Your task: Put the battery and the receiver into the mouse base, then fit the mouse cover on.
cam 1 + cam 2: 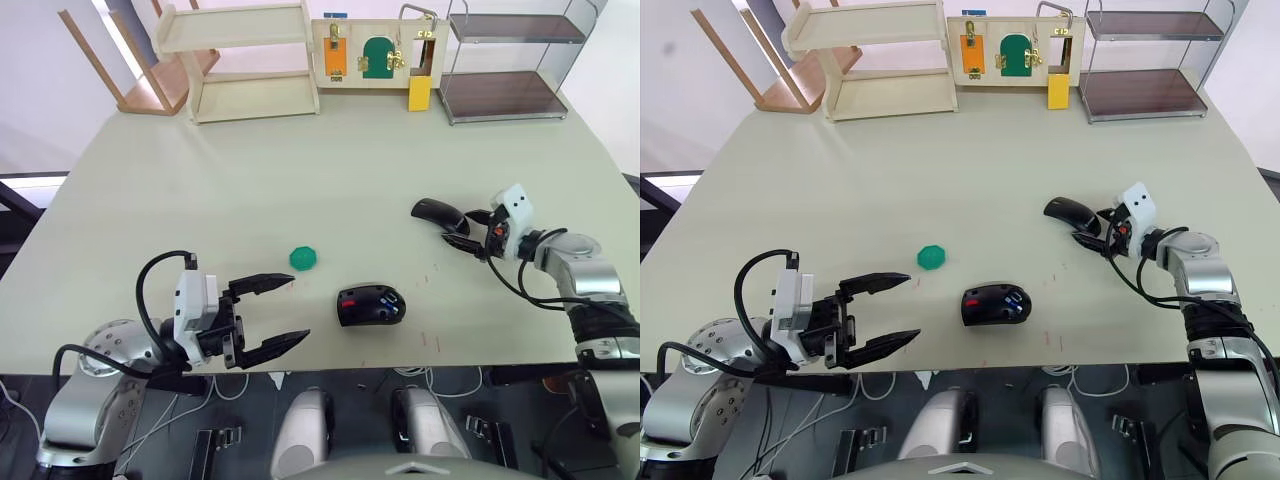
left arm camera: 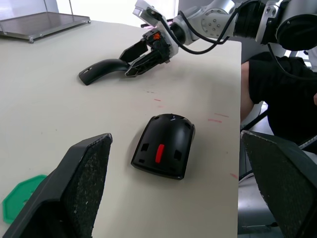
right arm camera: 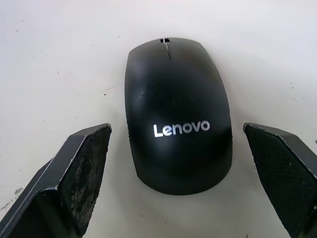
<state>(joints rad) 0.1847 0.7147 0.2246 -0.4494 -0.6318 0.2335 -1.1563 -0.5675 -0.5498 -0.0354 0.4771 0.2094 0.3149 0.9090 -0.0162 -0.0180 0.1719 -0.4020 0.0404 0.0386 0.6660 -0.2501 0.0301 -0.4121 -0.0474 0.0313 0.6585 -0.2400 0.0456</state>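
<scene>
Pale green desk (image 1: 250,190), shelves along its far edge. The mouse base (image 1: 371,304) sits near the front edge, red bits showing. The mouse cover (image 1: 436,211) lies toward the right edge, right gripper (image 1: 462,232) spread wide around it. Left gripper (image 1: 270,312) gapes, holding nothing, near the front edge, just left of the middle, beside a green disc (image 1: 303,259).

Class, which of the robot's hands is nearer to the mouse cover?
The right hand: it is open right at the mouse cover, fingers either side. The left hand is open far off, past the mouse base.
</scene>
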